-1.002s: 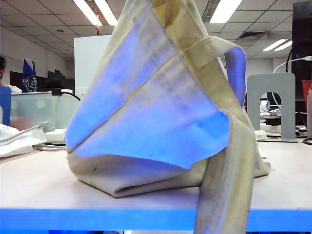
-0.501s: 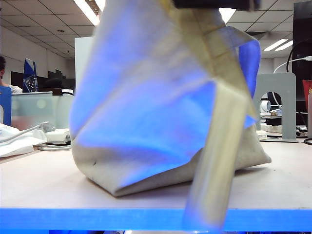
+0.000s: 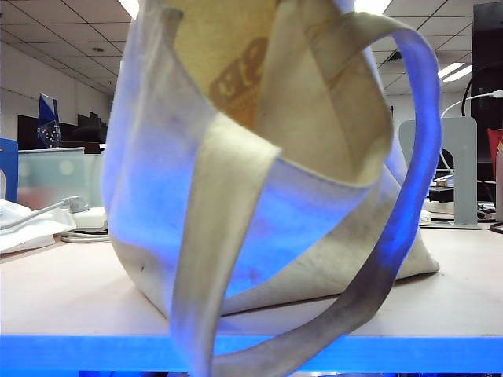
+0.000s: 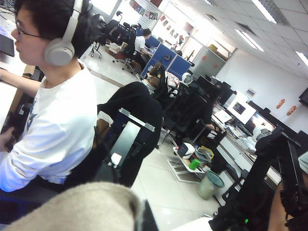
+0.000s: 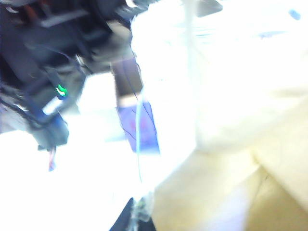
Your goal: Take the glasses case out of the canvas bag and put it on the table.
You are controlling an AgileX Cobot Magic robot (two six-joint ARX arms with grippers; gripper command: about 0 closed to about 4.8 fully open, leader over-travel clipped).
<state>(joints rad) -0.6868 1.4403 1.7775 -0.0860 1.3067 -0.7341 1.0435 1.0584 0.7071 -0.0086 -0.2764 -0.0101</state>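
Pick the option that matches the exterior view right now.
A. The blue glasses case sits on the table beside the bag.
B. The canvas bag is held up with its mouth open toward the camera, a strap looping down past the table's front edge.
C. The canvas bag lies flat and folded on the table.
B: the canvas bag stands lifted, its mouth gaping, one strap hanging over the table edge; no case shows.

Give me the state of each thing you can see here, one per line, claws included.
canvas bag: lifted at the top, mouth gaping toward the exterior camera, base on the table, strap loop hanging past the front edge.
table: carrying the bag's base.
glasses case: not visible in any view.
left claw: shut; beige canvas lies against it.
right claw: shut, beside pale canvas; the view is too blurred to show a grip.
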